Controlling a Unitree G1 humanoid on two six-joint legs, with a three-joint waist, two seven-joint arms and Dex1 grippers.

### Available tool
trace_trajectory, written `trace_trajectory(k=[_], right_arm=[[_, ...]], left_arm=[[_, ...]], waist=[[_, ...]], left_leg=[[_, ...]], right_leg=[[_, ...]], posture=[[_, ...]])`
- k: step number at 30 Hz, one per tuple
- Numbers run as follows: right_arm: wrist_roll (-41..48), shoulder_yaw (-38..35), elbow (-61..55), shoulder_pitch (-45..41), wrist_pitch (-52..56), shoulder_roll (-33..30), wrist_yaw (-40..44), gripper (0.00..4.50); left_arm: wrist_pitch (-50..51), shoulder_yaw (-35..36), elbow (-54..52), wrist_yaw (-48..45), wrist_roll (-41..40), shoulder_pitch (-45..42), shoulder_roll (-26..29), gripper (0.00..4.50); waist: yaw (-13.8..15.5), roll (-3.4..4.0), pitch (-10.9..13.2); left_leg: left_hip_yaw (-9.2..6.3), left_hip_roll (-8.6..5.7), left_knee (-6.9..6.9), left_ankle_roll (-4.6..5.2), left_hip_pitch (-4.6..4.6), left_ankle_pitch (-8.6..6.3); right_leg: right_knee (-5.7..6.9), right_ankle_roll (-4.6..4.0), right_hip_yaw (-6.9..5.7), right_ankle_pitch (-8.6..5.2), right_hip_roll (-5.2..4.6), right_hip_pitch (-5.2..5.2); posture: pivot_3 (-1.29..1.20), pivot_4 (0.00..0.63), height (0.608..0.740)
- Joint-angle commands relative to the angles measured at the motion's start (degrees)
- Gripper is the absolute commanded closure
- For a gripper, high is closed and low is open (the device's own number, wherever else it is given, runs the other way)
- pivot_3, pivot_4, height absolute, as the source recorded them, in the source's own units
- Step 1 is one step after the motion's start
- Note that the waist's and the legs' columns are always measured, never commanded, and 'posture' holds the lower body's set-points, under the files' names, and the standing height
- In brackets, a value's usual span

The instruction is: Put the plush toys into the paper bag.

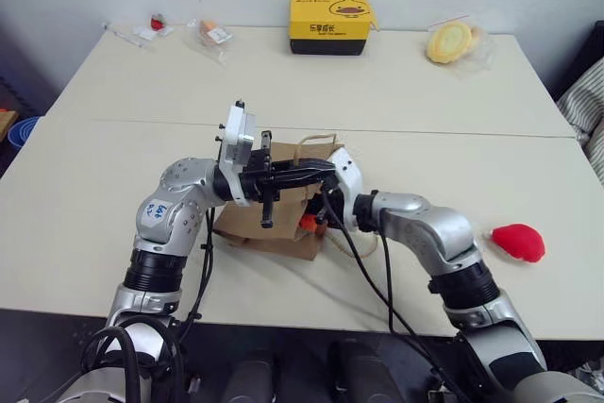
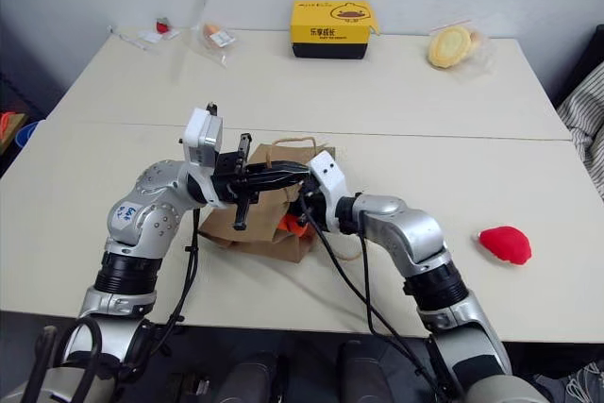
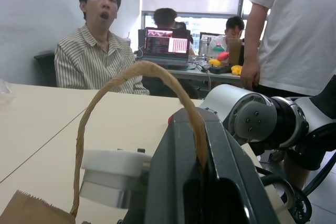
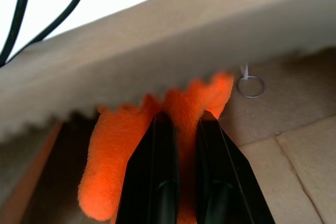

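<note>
1. The right gripper point(image 4: 181, 124) had its fingers pinched on the orange toy point(image 4: 126, 150), holding it at the mouth of the bag point(image 1: 274, 224). The serrated rim of the bag hung just above the toy, and brown paper lay beyond and under it.
2. The toy sat straight ahead of the fingers and partly between them, its limbs pointing into the bag. By my reading, a short push along the fingers' own line would carry it in before letting go.
3. The left gripper point(image 1: 316, 170) was closed on a loop handle point(image 3: 131, 103) of the bag, lifting it so the mouth stayed open toward the right arm.
4. The bag lay on its side on the table point(image 1: 113, 186), between the two arms. I could make out nothing in it but the orange toy.
5. The red toy point(image 1: 518, 242) lay on the table well off to the right, outside the bag and nearer the right arm.
</note>
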Motion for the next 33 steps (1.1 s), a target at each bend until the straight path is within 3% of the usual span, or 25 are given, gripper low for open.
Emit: trace_trajectory(k=[1,5,6,17,22,27,33], right_arm=[[-1.02,-0.47,1.70,-0.67,-3.40,2.49,0.86,4.50],[-0.88,-1.94,2.36,0.59,-4.25,2.49,2.79,4.50],[-0.29,-2.47,1.57,0.93,-3.58,2.09,3.27,3.76],[5.72,-11.14,-10.80,9.66,-5.32,-7.13,11.62,0.03],[10.16,-18.54,-16.42,15.22,-8.78,-9.73,14.42,0.03],[14.87,-32.35,-24.60,26.42,-13.03,-13.84,15.44,0.03],[3.63,-50.64,-32.92,50.49,-32.55,-14.55,16.46,0.03]], left_arm=[[-0.84,0.26,-1.36,-0.13,-0.31,-0.56,-0.16,4.50],[-0.82,0.60,-1.60,0.11,-0.46,-0.45,-0.11,4.50],[-0.70,0.83,-1.73,0.26,-0.64,-0.40,-0.06,4.50],[2.74,3.87,-3.37,0.04,-3.70,-0.20,2.52,4.50],[3.76,3.48,-4.33,-0.86,-4.24,0.39,3.55,4.50],[3.70,3.43,-4.13,-1.64,-4.01,0.39,3.79,4.50],[3.13,3.30,-2.13,-3.26,-3.79,-0.34,3.88,4.50]], waist=[[-0.01,0.00,0.00],[-0.17,0.00,0.00],[-0.16,0.00,0.00],[0.22,-0.01,0.00],[0.40,-0.01,0.00],[0.94,-0.01,0.01],[1.95,0.00,0.00]], left_leg=[[0.00,0.00,0.00,0.00,0.00,0.00],[0.00,0.01,0.00,0.00,0.00,0.00],[-0.01,0.00,0.00,0.00,0.00,0.00],[0.00,0.00,-0.03,0.00,0.00,-0.01],[0.00,0.00,-0.03,0.01,0.00,-0.01],[-0.02,0.00,-0.05,0.02,0.00,-0.02],[0.09,0.00,-0.09,0.09,0.03,-0.06]], right_leg=[[0.00,0.00,0.00,0.00,0.00,0.00],[0.02,0.00,-0.01,0.00,0.01,-0.01],[0.02,0.00,-0.02,0.00,0.00,-0.01],[-0.03,0.00,0.00,0.00,0.00,0.01],[-0.07,0.00,0.01,0.00,0.00,0.04],[-0.11,0.00,0.01,0.00,0.00,0.07],[-0.41,0.10,0.09,0.06,0.03,0.23]], posture=[[0.00,0.150,0.740],[0.00,0.150,0.740],[0.00,0.150,0.740],[0.00,0.150,0.740],[0.00,0.150,0.740],[0.00,0.150,0.740],[0.00,0.150,0.740]])
